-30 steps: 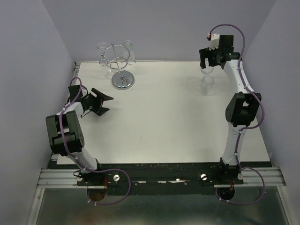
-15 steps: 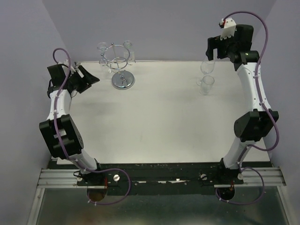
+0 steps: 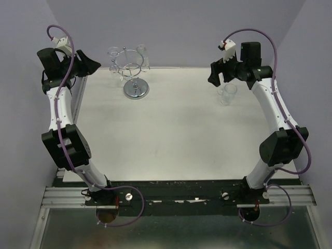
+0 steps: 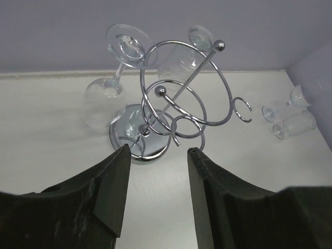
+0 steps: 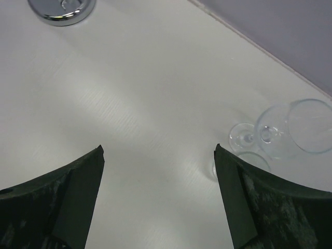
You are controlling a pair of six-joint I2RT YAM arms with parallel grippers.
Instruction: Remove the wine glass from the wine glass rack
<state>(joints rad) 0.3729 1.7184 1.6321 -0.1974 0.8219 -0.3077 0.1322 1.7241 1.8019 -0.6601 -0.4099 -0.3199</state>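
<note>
**Toward the far left of the tabletop (image 3: 171, 140): wine glass rack (image 3: 136, 90) with both glasses hung**

Stands upright on a round chrome base, close to the far edge and left of centre, with a thin stem rising to a wire ring edged in small loops. Carries two clear glasses, each hung upside down by the foot from a loop. Holds the left-hand wine glass (image 4: 99, 106) on the left side of the ring, bowl down beside the stem and foot uppermost. Holds the right-hand wine glass (image 4: 174, 62) on the far right side, partly hidden behind the wire from the left wrist.

Further left, over the tabletop's left edge: left claw (image 4: 156, 153), raised well above the surface and aimed at the rack. Shows both fingers spread apart with nothing between them. Frames the rack and its hanging glasses in the gap, out ahead and untouched.

Across at the far right: right claw (image 5: 158, 150), raised above the tabletop and tilted down toward it. Spreads wide and grips nothing, with only bare white surface between the fingers. Hangs near two more clear glasses set close together on the tabletop, a stemmed glass (image 4: 287, 106) and a short glass (image 3: 228, 95) just nearer than it. Covers part of the stemmed one in the overhead view. From the right wrist, sits apart from both, which lie off past the right finger.
</note>
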